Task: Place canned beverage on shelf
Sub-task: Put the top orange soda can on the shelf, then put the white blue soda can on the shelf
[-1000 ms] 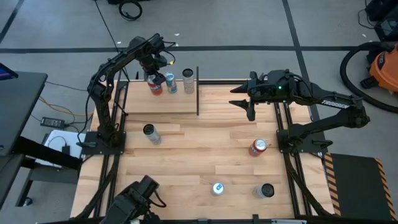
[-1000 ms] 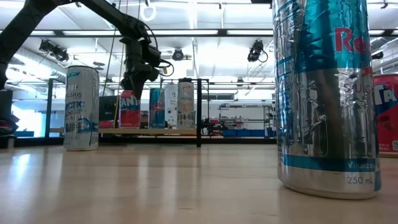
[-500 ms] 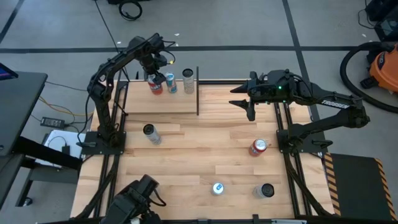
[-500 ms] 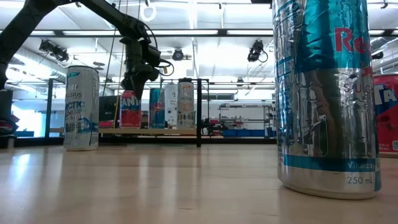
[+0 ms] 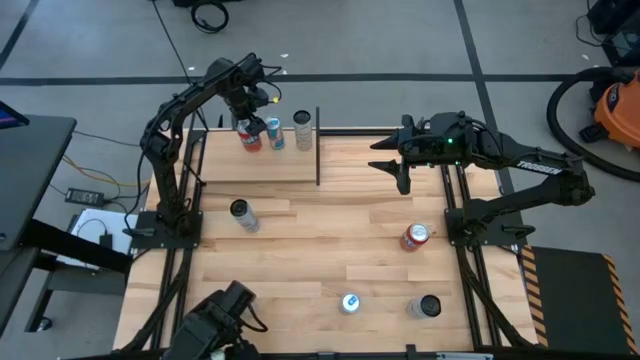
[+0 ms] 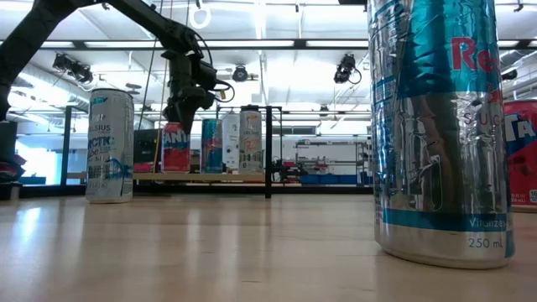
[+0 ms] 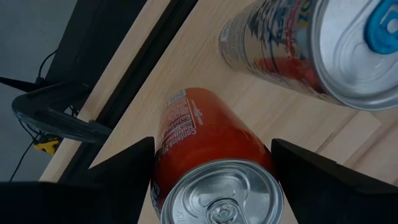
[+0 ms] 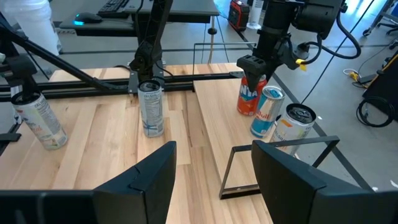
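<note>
The shelf [image 5: 262, 165], a pale panel with thin black rods, stands at the table's far left. On it stand a red can [image 5: 250, 139], a blue can [image 5: 275, 134] and a pale can [image 5: 302, 130], each on its base. My left gripper [image 5: 247, 122] is above the red can [image 7: 205, 137], shut on it. In the low view the gripper [image 6: 179, 113] sits at the top of the red can [image 6: 174, 149]. My right gripper [image 5: 397, 166] is open and empty, above the table's far middle, right of the shelf. My left gripper has the red can's upper side wall [image 7: 163, 163] pinched between its two fingers [image 7: 118, 177], one on each side near the lid. The fingers come from above, pointing down. The can stands upright with its base on the shelf.
Loose cans stand on the tabletop: a dark-topped one [image 5: 243, 214] left of centre, a red one [image 5: 415, 237] at the right, and a blue-topped one [image 5: 350, 302] and a black-topped one [image 5: 428, 306] near the front edge. A black upright rod [image 5: 318, 148] marks the shelf's right end.
</note>
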Robot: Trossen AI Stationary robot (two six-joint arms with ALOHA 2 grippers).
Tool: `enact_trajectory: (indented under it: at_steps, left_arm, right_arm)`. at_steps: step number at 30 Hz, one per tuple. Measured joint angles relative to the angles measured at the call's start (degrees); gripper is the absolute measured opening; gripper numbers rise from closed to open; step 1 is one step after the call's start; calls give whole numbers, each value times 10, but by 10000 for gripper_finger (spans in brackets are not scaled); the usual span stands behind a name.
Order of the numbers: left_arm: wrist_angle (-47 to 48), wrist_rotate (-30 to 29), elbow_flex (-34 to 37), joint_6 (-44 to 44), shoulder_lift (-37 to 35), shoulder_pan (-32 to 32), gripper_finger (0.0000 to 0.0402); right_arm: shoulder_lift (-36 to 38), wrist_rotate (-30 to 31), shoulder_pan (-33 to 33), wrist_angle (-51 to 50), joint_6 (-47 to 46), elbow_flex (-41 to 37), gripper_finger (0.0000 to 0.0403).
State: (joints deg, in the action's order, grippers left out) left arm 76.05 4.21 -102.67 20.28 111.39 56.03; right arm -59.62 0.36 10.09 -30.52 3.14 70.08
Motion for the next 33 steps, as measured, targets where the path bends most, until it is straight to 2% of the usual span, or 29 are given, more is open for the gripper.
enact_trajectory:
  at_steps: [5, 10, 13, 21, 33]
  left_arm:
    - [0, 0, 0, -1, 0, 0, 327]
    - [0, 0, 0, 0, -1, 0, 381]
    - [0, 0, 0, 0, -1, 0, 397]
    - [24, 3, -11, -1, -1, 0, 398]
    - [106, 6, -141, -51, -1, 0, 398]
  right_arm:
    - [0, 0, 0, 0, 0, 0, 217]
    - [0, 0, 0, 0, 0, 0, 217]
    - [0, 0, 0, 0, 0, 0, 217]
    - [0, 0, 0, 0, 0, 0, 217]
    - [0, 0, 0, 0, 0, 0, 217]
